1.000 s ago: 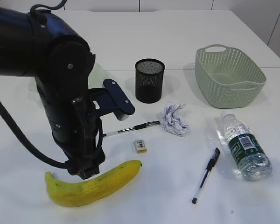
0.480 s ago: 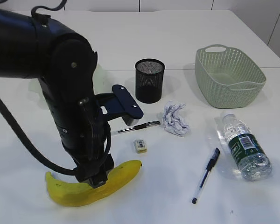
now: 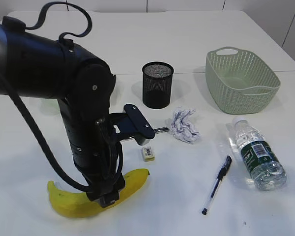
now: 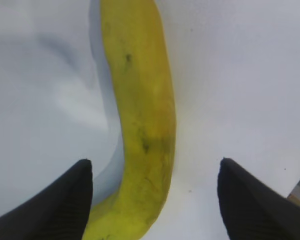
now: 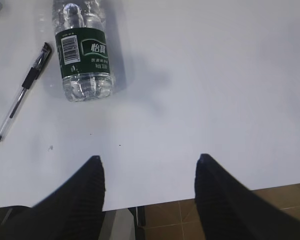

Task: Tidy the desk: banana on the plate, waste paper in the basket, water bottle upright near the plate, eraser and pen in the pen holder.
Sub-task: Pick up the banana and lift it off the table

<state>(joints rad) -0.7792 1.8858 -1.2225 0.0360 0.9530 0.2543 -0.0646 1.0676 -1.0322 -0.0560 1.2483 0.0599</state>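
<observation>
The yellow banana (image 3: 134, 179) lies near the table's front edge. My left gripper (image 3: 106, 198) has come down over its middle. In the left wrist view the left gripper (image 4: 155, 162) is open, its jaws either side of the banana (image 4: 145, 110) and clear of it. The plate (image 3: 48, 104) shows only as a pale green sliver behind the arm. The crumpled waste paper (image 3: 184, 125), eraser (image 3: 148, 153), blue pen (image 3: 217, 183) and lying water bottle (image 3: 257, 153) sit to the right. My right gripper (image 5: 149, 158) hangs open and empty over the front table edge, with the bottle (image 5: 82, 55) beyond it.
The black mesh pen holder (image 3: 157, 84) stands mid-table, and the green basket (image 3: 242, 78) is at the back right. A second, black pen (image 3: 161, 130) pokes out from behind the left arm. The bulky left arm (image 3: 83, 108) hides the table's left middle.
The left arm has swung right and dropped, so its open jaws now straddle the banana's middle. Nothing else has moved.
</observation>
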